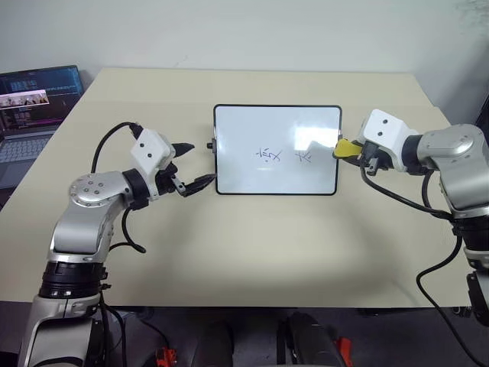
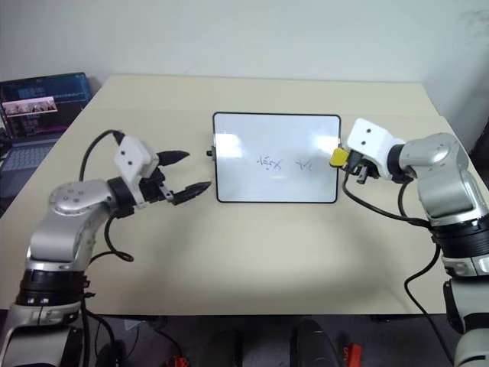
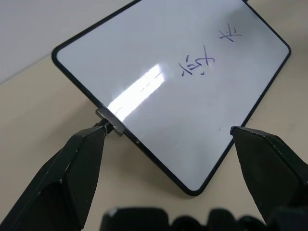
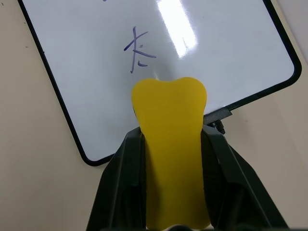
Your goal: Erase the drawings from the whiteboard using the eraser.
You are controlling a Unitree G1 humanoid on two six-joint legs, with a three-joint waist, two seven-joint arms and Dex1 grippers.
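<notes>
Laptop (image 1: 34,115) far left; left claw (image 1: 196,164) agape, right claw (image 1: 353,153) clamping eraser (image 1: 345,147).

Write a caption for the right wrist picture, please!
Fingers grip the yellow eraser over the whiteboard.

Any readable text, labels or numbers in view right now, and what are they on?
None can be read.
Whiteboard: two hand-drawn scribbles, not legible as words.
Laptop screen: lines of text, too small to read.
Eraser: plain yellow, no label visible.
</notes>
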